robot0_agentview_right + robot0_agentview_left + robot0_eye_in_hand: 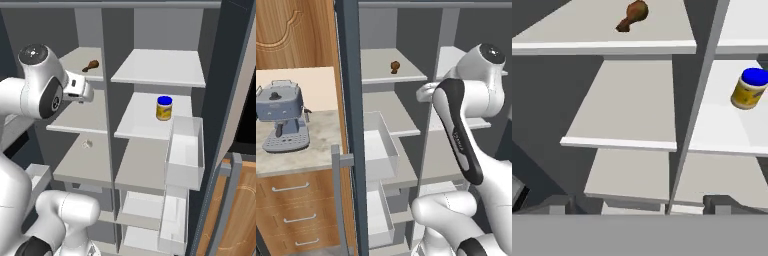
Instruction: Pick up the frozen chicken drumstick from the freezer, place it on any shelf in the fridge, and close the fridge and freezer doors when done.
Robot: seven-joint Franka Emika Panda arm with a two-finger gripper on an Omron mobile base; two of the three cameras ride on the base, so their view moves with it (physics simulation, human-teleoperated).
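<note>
Drumstick (633, 15) lies on the top freezer (387, 125) shelf, untouched, well apart from the jar (749, 89) on the fridge (160, 125) side. Hand (639, 206) spread wide, holding nothing, below it. Likely light, rigid, frosty-slick, knobbly; best pinched across the narrow bone end or mid-shank, not the round head.

One frozen chicken drumstick (633, 15), one yellow jar (748, 89) right of the divider (697, 100), one coffee machine (282, 117), three wooden drawers (296, 210), four door bins (184, 155).
</note>
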